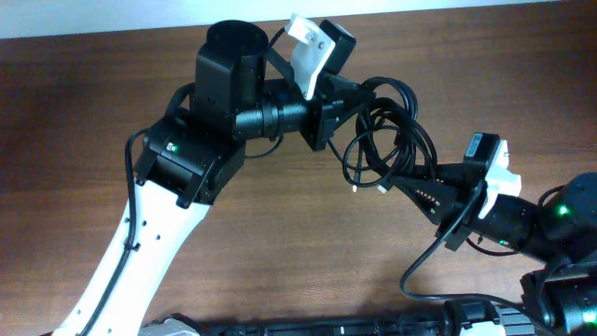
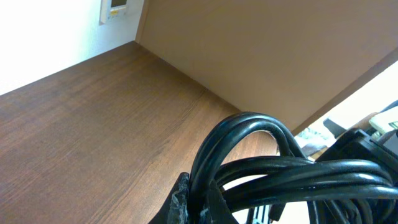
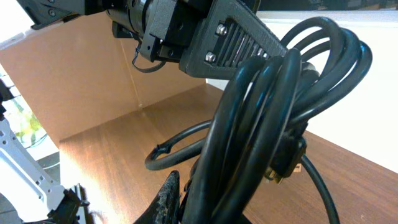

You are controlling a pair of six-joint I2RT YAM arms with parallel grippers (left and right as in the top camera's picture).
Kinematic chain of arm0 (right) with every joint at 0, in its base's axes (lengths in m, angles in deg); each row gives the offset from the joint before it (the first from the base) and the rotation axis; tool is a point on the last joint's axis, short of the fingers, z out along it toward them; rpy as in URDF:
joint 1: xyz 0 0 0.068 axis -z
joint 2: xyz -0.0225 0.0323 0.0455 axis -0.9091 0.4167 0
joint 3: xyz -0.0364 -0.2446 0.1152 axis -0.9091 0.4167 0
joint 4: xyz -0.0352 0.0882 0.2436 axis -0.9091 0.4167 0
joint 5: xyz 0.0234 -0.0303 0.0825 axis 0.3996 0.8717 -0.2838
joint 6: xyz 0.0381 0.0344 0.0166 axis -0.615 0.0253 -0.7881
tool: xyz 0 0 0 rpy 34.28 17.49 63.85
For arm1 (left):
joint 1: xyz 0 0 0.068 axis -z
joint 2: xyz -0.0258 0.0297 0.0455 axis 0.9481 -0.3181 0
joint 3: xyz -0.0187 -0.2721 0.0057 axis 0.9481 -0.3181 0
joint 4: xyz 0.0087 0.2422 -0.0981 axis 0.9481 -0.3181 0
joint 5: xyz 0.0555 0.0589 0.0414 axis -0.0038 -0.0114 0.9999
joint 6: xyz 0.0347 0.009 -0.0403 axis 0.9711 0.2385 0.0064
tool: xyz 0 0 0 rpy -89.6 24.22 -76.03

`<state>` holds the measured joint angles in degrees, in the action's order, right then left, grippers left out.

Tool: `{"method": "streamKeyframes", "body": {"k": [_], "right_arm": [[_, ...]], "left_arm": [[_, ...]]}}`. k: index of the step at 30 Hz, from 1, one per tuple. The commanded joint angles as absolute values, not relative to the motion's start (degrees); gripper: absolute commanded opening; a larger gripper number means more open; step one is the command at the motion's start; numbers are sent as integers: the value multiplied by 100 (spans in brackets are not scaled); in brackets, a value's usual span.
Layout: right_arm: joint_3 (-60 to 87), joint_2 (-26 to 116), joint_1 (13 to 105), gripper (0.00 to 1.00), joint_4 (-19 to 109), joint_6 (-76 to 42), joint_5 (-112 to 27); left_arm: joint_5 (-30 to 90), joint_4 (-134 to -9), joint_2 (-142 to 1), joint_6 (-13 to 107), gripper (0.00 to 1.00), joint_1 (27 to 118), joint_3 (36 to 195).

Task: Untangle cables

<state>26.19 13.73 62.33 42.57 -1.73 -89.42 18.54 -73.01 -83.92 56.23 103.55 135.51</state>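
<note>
One bundle of cables (image 1: 387, 131) hangs knotted above the table (image 1: 280, 243), between the arms. The left gripper (image 1: 334, 112) and right gripper (image 1: 403, 179) are each clamped on its loops. Two plug ends (image 1: 355, 189) dangle.

Left wrist: loops overlap tightly, with no cord separated.

Right wrist: strands cross under the left arm's housing (image 3: 230, 37). Judged barely begun; the arms' closeness limits pulling room.
</note>
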Motion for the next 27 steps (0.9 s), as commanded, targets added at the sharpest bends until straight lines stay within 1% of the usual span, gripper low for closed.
{"method": "streamKeyframes", "body": {"k": [1,2,3,5,6,7,9,13,18,22,27], "right_arm": [[2523,1196,6202,10,4366,-219,-9559],[2523,1196,6202,11,4366,-219,-9561],[2523,1196,6202,21,4366,-219,-9561],[2523,1196,6202,34,4366,-219,-9561],[2523,1196,6202,45,4366,-219,-9561],[2523,1196,6202,53,4364,-219,-9559],[2523,1196,6202,60,4362,-217,-9559],[2523,1196,6202,64,4342,-215,-9489],[2523,1196,6202,65,4347,-217,-8483],[2523,1196,6202,65,4342,-217,-7747],[2523,1200,6200,65,4349,-219,-7692]], "left_arm": [[2754,-6984,-8327,5367,0,10104,13645],[2754,-6931,-8327,5295,0,10104,13645],[2750,-6855,-8327,5223,0,10104,13645],[2750,-6800,-8327,5229,0,10104,13645],[2750,-6798,-8327,5258,0,10104,13645],[2748,-6802,-8327,5417,0,10104,13645],[2746,-6857,-8327,5973,0,10104,13645],[2586,-7132,-8327,7024,0,10104,13645],[1587,-7430,-8327,8281,0,10104,13645],[1478,-7471,-8327,8451,0,10104,13645],[1478,-7441,-8327,8440,0,10276,13645]]}}
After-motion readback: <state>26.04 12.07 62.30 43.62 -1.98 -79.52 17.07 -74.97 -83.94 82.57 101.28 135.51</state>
